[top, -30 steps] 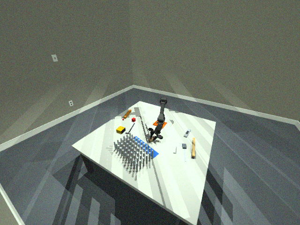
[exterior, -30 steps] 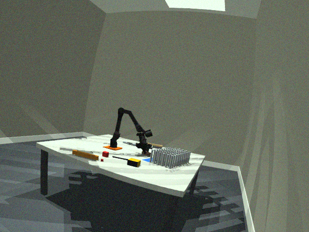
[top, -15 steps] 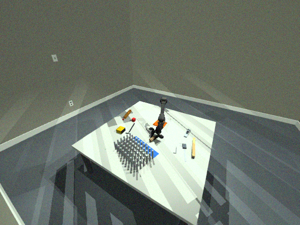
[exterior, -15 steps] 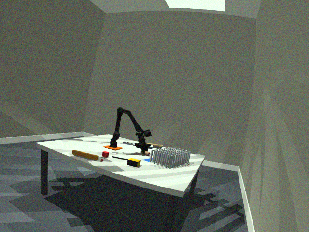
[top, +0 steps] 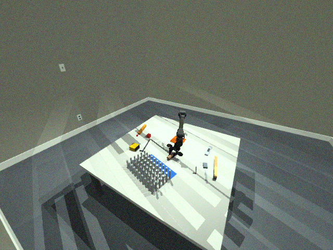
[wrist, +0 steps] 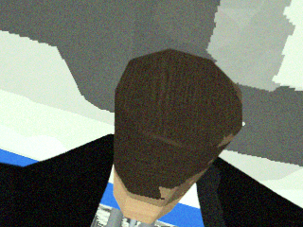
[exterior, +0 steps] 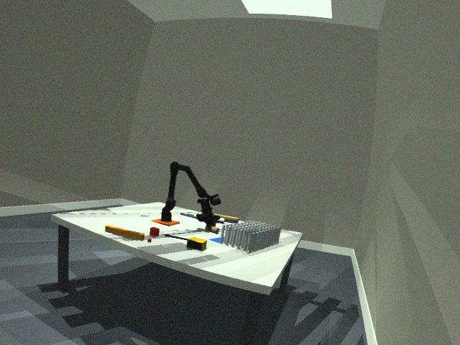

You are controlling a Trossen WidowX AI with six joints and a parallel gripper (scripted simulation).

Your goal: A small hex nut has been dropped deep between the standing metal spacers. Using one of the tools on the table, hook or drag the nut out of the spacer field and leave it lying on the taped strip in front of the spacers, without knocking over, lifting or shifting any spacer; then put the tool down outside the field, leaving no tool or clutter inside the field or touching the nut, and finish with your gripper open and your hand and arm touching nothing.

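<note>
Spacers (top: 148,171) on table (top: 188,210), taped strip (top: 171,173) between them and arm base (top: 173,139).

a slim black jointed arm (exterior: 177,177) on a flat orange base plate (exterior: 173,223).

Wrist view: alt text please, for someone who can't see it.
A brown wooden tool handle, clamped in the gripper, fills the middle of the frame, end-on. Beneath it run the blue taped strip and the tops of a few grey spacers, on the pale table.
</note>
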